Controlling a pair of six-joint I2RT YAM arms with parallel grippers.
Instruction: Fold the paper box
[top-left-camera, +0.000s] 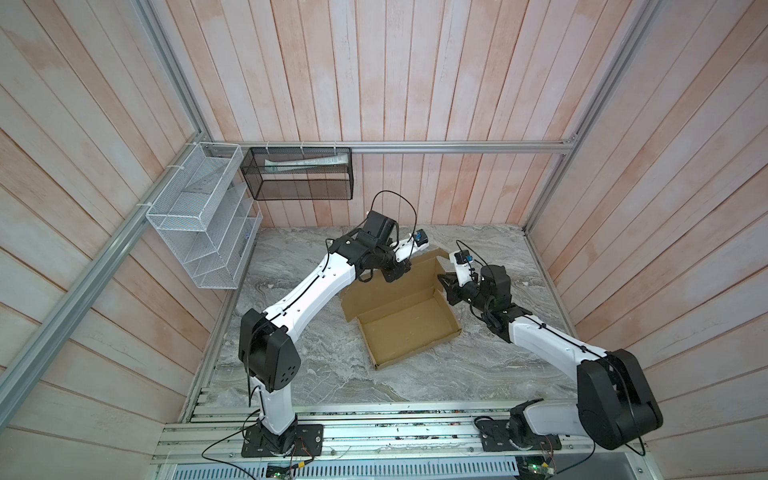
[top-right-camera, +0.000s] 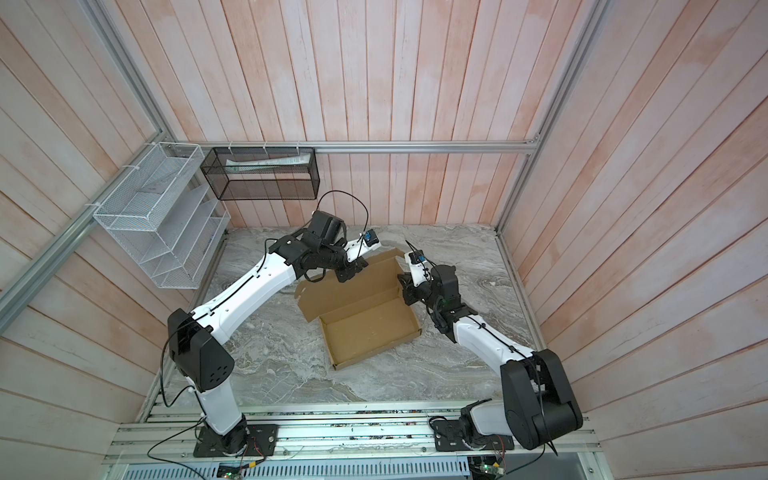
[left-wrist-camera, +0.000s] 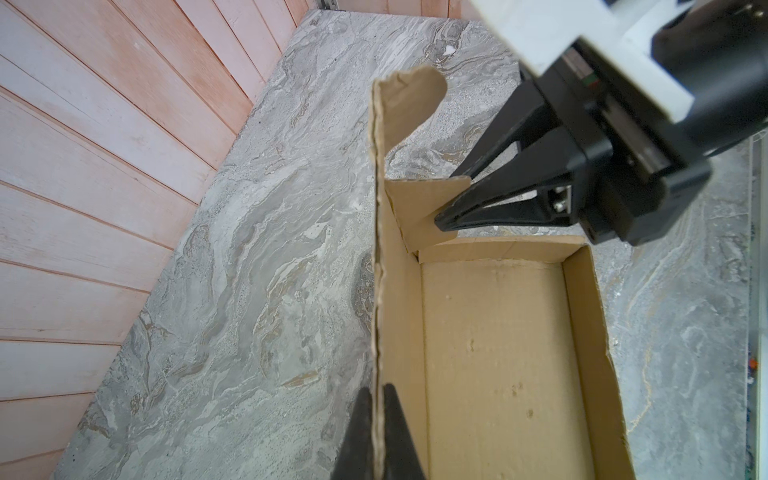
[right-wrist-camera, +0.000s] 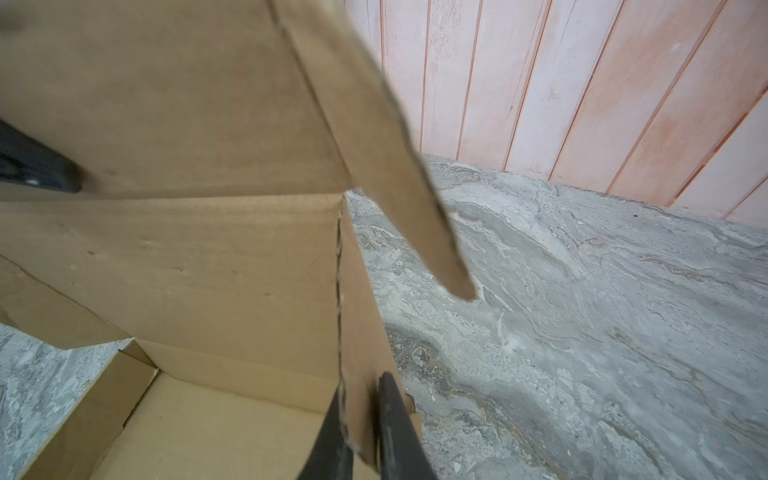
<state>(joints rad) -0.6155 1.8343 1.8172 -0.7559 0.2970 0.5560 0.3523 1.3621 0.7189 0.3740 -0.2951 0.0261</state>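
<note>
Tan, plain paper box (top-left-camera: 409, 328) has its lid edge (left-wrist-camera: 377, 291) pinched by left jaws, side flap (right-wrist-camera: 357, 332) by right jaws.

The paper box (top-left-camera: 409, 328) is plain tan corrugated cardboard, matt and unprinted; its cut edge shows rough, wavy fluting in the left wrist view. Under the box the table (top-left-camera: 316, 365) looks like grey veined stone with a faint sheen. Beyond the box the wall (top-left-camera: 415, 83) is whitewashed pinkish wood planks, matt, crossed by a brushed metal rail (top-left-camera: 457, 146). Left of the box hang a white wire rack (top-left-camera: 195, 216) and a black metal mesh basket (top-left-camera: 299, 178). The left arm (top-left-camera: 307, 286) and right arm (top-left-camera: 548, 340) wear smooth white plastic shells with black joints; the left gripper (left-wrist-camera: 377, 390) and right gripper (right-wrist-camera: 361, 386) have matt black plastic fingers (left-wrist-camera: 498, 208).
</note>
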